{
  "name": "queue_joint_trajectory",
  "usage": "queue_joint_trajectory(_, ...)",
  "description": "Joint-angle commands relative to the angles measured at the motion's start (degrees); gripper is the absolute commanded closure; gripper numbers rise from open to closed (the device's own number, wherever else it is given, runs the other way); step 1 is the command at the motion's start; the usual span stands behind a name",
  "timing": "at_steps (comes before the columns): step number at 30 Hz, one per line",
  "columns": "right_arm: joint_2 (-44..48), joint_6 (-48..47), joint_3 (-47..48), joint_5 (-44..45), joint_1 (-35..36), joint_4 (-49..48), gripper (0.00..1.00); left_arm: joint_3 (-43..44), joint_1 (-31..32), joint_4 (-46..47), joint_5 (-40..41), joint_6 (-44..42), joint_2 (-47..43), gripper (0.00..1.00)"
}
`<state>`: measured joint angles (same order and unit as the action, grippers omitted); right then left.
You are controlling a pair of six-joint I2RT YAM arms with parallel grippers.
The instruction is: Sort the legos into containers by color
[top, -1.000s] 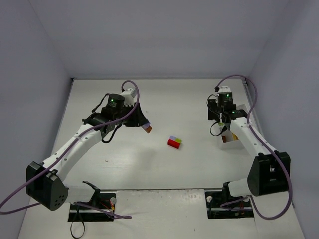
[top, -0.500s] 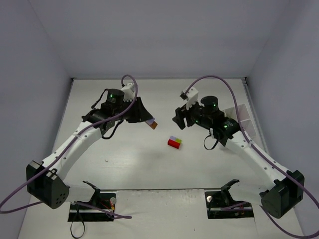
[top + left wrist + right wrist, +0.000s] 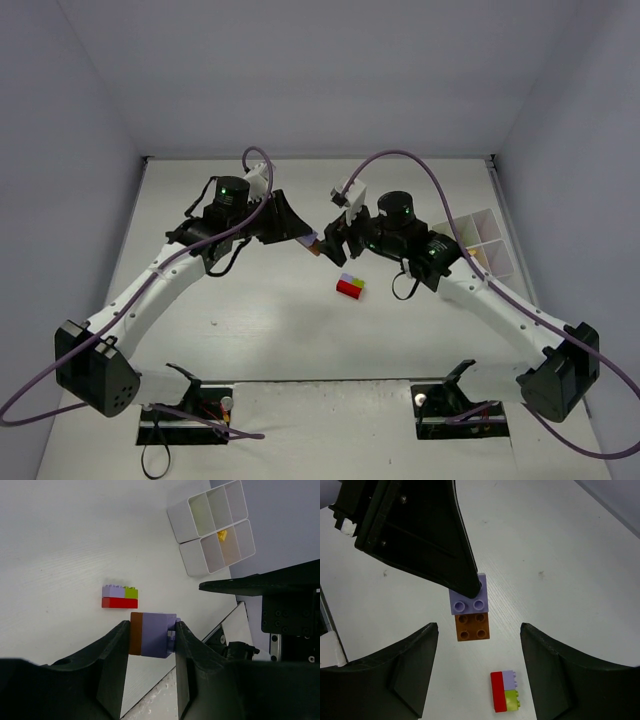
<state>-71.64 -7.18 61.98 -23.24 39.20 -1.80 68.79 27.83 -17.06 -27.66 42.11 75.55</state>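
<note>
My left gripper is shut on a small stack of two legos, a lavender brick joined to a brown one, held above the table. My right gripper faces that stack with its jaws open on either side of the brown brick, touching nothing. In the top view both grippers meet mid-table, left and right. Below them a joined cluster of red, lavender and lime green legos lies on the table. The white tray of containers sits at the right; one compartment holds a yellow-orange brick.
White walls close the table at the back and on both sides. The tray stands close to the right wall. Both arm bases sit at the near edge, with purple cables looping over the arms.
My right arm has swung left from over the tray to the table's middle, its jaws widening a little. My left gripper has carried the lavender and brown stack only slightly rightward to meet it.
</note>
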Motion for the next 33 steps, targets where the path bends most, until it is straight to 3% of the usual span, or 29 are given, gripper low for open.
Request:
queue_joint_trajectory(1, -1.2, -0.2, 3.1, -1.4, 1.0, -5.8, 0.37, 2.4, -0.1, 5.3, -2.0, 2.2, -0.2, 0.94)
queue_joint_trajectory(11, -4.0, 0.0, 4.5, -0.7, 2.3, -7.3, 0.39, 2.3, -0.1, 5.7, -2.4, 2.6, -0.7, 0.94)
queue_joint_trajectory(20, -4.6, 0.2, 4.1, 1.0, 2.5, -8.7, 0.50, 2.0, -0.1, 5.9, -2.8, 2.6, -0.8, 0.94)
queue_joint_trajectory(26, -5.2, 0.8, 3.8, 1.3, 2.5, -9.4, 0.73, 1.6, -0.1, 5.8, -2.9, 2.6, -1.1, 0.94)
queue_joint_trajectory(27, -5.2, 0.9, 3.5, 1.3, 2.5, -9.6, 0.83, 1.5, -0.1, 5.9, -2.9, 2.6, -1.1, 0.94)
queue_joint_trajectory(30, -5.3, 0.9, 3.2, 1.5, 2.5, -9.7, 1.00, 1.2, -0.1, 5.9, -2.8, 2.5, -1.5, 0.94)
queue_joint_trajectory(33, -5.0, 1.1, 2.8, 1.9, 2.5, -9.7, 1.00, 1.3, -0.1, 5.9, -2.8, 2.2, -1.8, 0.87)
